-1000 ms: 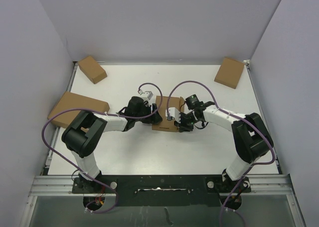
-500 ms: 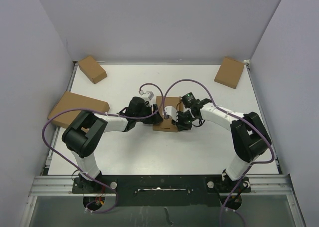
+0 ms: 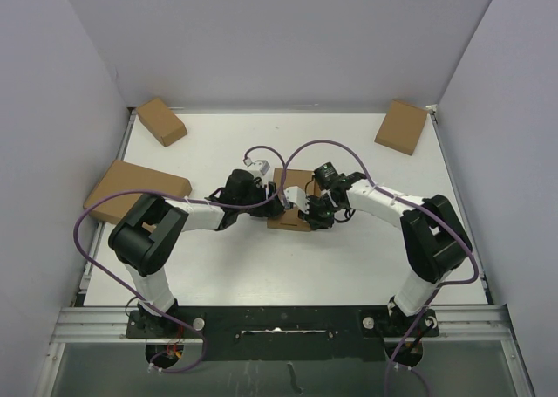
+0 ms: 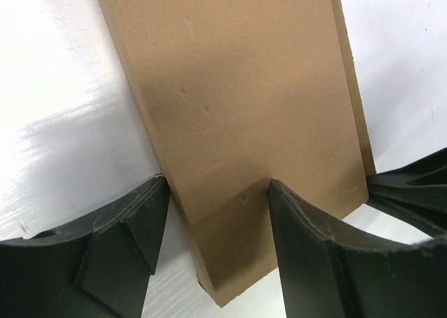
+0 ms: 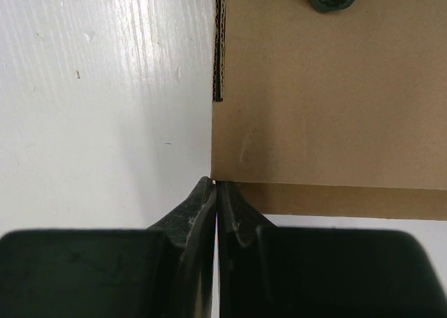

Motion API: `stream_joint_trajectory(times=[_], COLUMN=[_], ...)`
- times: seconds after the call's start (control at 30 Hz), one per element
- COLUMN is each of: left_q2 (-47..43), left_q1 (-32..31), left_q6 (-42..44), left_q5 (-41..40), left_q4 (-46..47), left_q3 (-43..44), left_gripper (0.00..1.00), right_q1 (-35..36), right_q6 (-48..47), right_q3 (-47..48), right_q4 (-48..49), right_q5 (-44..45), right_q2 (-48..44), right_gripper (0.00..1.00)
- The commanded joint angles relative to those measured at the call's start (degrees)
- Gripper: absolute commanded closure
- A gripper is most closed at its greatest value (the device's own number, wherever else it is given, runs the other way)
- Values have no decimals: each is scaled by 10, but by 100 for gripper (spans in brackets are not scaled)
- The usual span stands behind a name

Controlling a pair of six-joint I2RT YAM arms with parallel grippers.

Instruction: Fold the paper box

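The paper box [image 3: 292, 186] lies closed in the middle of the white table, a flat brown cardboard rectangle. My left gripper [image 3: 277, 201] is at its left edge. In the left wrist view the box's near corner [image 4: 230, 157] sits between the jaws: one finger [image 4: 133, 227] touches its thin side and the other [image 4: 314, 248] lies against its broad face. My right gripper [image 3: 306, 208] reaches in from the right, shut with nothing between its fingers. Its joined tips [image 5: 215, 186] touch the box's near-right corner [image 5: 328, 101] at the table.
Three more brown cardboard boxes are on the table: one at the back left [image 3: 161, 120], one at the back right [image 3: 401, 126] and a larger one at the left edge [image 3: 135, 190]. Purple cables loop over both arms. Grey walls stand on three sides.
My right arm has shifted a little to the left, bringing its shut tips closer against the box. The left gripper and the box have stayed where they were.
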Motion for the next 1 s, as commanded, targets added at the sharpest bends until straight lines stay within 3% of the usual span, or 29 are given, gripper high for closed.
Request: stream_joint_trajectory(times=[0.0, 0.2, 0.47, 0.67, 0.8, 0.97], left_q2=[-13, -14, -15, -15, -13, -14], left_q1=[-19, -10, 2, 6, 6, 6], left_q6=[8, 9, 11, 11, 11, 11], left_q5=[35, 38, 44, 47, 49, 49], left_q4=[-21, -24, -29, -30, -29, -32], left_q3=[7, 7, 6, 7, 8, 10], left_gripper=[44, 43, 43, 44, 44, 44], right_q1=[6, -12, -44, -82, -125, -206], right_q6=[-11, -44, -78, -89, -56, 74], right_q3=[30, 28, 24, 22, 23, 45], right_q4=[29, 2, -28, -46, -39, -23], right_q5=[-28, -40, -81, -122, -151, -200], right_q2=[-9, -27, -68, -91, -83, -22], right_gripper=[96, 94, 81, 79, 80, 82])
